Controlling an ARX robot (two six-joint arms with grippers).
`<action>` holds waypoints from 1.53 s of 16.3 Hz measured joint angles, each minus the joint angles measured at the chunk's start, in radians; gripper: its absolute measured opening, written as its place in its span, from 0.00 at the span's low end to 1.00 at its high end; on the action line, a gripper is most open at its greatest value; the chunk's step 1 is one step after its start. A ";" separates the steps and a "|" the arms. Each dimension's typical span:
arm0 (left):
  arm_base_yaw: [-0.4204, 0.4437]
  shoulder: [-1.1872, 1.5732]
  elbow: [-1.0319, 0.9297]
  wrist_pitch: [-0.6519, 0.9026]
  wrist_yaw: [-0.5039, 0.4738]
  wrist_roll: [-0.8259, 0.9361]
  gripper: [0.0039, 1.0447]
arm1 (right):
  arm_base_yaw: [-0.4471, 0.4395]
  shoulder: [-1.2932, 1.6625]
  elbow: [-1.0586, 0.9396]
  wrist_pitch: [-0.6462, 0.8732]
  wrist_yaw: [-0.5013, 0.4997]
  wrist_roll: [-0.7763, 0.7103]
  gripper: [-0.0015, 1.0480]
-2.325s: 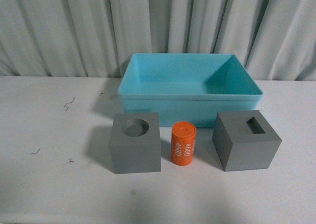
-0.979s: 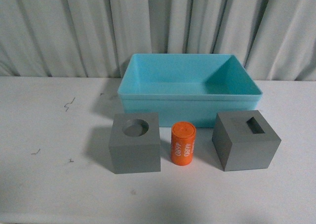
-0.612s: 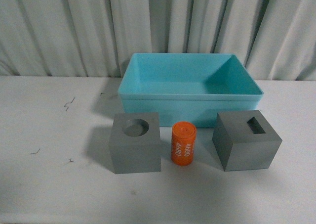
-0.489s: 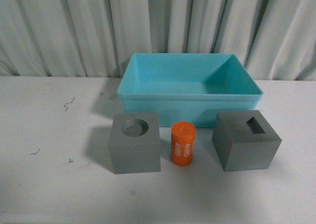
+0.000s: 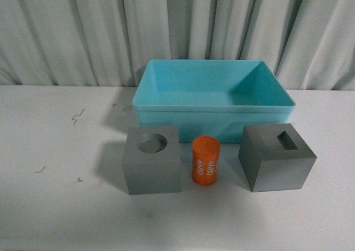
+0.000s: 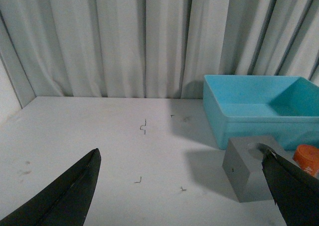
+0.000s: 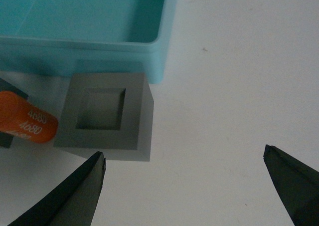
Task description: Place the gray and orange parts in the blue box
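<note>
I am viewing the three parts standing in a row on the white table (image 5: 50, 168), in front of the turquoise box (image 5: 213, 116) and outside it. The gray block with the round hole (image 5: 152, 167) is sitting toward the left. The gray block with the rectangular slot (image 5: 276, 158) is sitting toward the right, turned slightly. The orange cylinder (image 5: 206, 161), printed "4680", is standing upright between them, nearer the round-hole block and apart from both. All three are resting close to the box's front wall. The left gripper (image 6: 180, 158) is hovering with its jaws spread wide, the round-hole block showing near one finger. The right gripper (image 7: 184, 152) is hovering above the table with its jaws likewise spread wide, beside the slotted block. A pleated gray curtain (image 5: 83, 35) is hanging behind the table.
</note>
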 joint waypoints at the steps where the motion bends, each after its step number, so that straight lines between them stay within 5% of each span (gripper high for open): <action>1: 0.000 0.000 0.000 0.000 0.000 0.000 0.94 | 0.015 0.017 0.011 0.008 0.009 0.010 0.94; 10: 0.000 0.000 0.000 0.000 0.000 0.000 0.94 | 0.180 0.390 0.278 -0.003 0.165 0.110 0.94; 25: 0.000 0.000 0.000 0.000 0.000 0.000 0.94 | 0.184 0.505 0.332 0.006 0.230 0.113 0.94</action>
